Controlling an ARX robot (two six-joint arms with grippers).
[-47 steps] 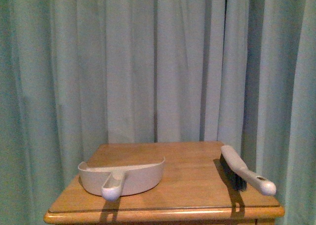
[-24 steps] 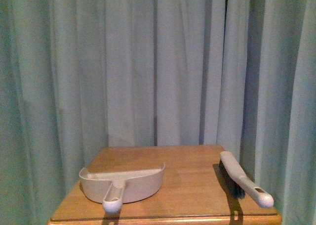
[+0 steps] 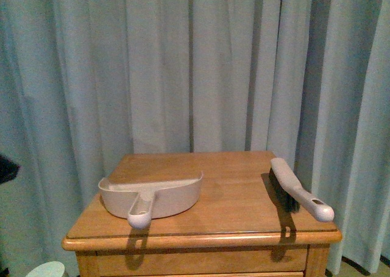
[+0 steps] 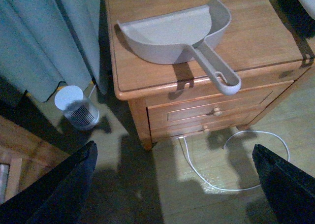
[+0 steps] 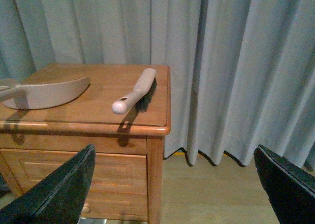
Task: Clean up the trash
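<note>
The trash is out of view in every frame. A beige dustpan point(image 3: 152, 195) lies on the left of the wooden nightstand point(image 3: 231, 173), its handle sticking out over the front edge. A beige hand brush point(image 3: 298, 189) with dark bristles lies along the right edge. My left gripper point(image 4: 174, 194) hangs open over the floor in front of the nightstand. My right gripper point(image 5: 174, 194) is open too, low beside the nightstand's right front corner, with the brush point(image 5: 135, 91) ahead of it. Neither holds anything.
Grey-blue curtains point(image 3: 195, 70) hang close behind and to the right of the nightstand. A small white cylindrical device point(image 4: 74, 106) stands on the floor at its left. A white cable point(image 4: 231, 160) loops on the floor below the drawers point(image 4: 216, 113).
The front view has shifted: the nightstand now sits higher in the frame and its drawer front shows. Dustpan and brush keep their places on the top.
</note>
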